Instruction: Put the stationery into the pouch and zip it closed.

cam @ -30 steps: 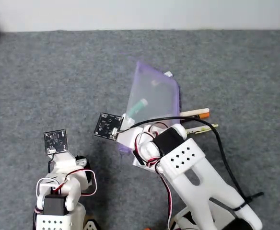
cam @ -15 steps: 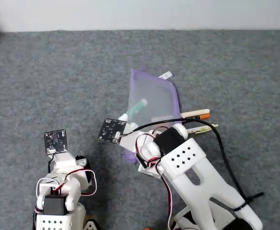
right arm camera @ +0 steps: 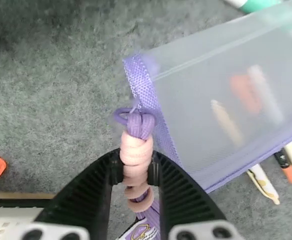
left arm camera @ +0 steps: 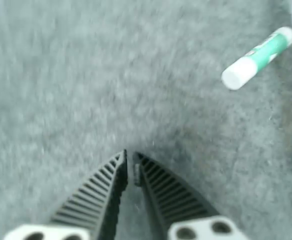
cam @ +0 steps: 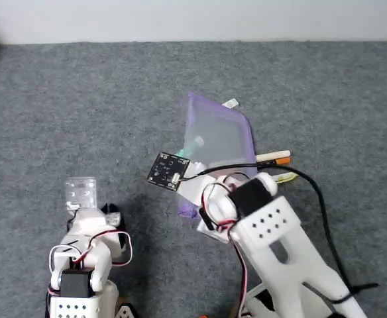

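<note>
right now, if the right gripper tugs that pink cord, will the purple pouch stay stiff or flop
Probably floppy: the purple pouch looks like thin see-through fabric. Probably light too: one end seems raised by just the pink cord in the right gripper.

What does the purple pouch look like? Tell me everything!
The pouch is flat, frosted see-through plastic with purple mesh edges, on the grey carpet. A pink cord is tied to a purple ring at one corner, and the right gripper is shut on that cord. Pens show blurred through it and poke out past one edge.
</note>
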{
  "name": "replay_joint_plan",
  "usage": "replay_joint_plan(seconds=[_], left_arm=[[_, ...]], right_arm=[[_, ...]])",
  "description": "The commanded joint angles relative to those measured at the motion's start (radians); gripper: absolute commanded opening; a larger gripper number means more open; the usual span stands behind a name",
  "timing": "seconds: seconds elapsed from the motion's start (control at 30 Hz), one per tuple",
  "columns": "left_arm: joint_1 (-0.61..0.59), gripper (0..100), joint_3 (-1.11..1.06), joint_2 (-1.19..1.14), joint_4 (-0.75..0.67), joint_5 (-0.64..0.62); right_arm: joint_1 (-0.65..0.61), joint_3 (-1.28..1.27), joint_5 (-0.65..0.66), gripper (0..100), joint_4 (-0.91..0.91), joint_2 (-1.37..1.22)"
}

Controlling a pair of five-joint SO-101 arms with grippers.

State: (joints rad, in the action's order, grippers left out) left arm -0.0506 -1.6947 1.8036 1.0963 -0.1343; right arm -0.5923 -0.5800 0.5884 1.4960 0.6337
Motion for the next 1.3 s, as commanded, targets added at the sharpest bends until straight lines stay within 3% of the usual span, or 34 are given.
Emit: replay_joint_plan(seconds=[0.0, 0.17, 0.53, 0.83, 1.0, 1.27], left_arm=[[0.005, 16, 0.048, 0.012, -0.068, 0.101], [0.052, 30, 0.120, 0.012, -0.066, 0.101], [0.321, 30, 0.245, 0.008, -0.074, 0.044], [0.351, 30, 0.289, 0.006, -0.071, 0.051], [0.410, 26, 0.251, 0.006, -0.095, 0.051], [0.344, 22, 0.160, 0.008, -0.180, 0.146]], right_arm=[[0.015, 0.057, -0.012, 0.9, -0.016, 0.073], [0.015, 0.124, -0.012, 0.9, -0.008, 0.087], [0.013, 0.169, -0.008, 0.9, -0.005, 0.094], [0.012, 0.169, -0.006, 0.9, -0.004, 0.094], [-0.061, 0.170, -0.009, 0.9, 0.045, 0.096], [-0.071, 0.173, -0.012, 0.9, 0.065, 0.097]])
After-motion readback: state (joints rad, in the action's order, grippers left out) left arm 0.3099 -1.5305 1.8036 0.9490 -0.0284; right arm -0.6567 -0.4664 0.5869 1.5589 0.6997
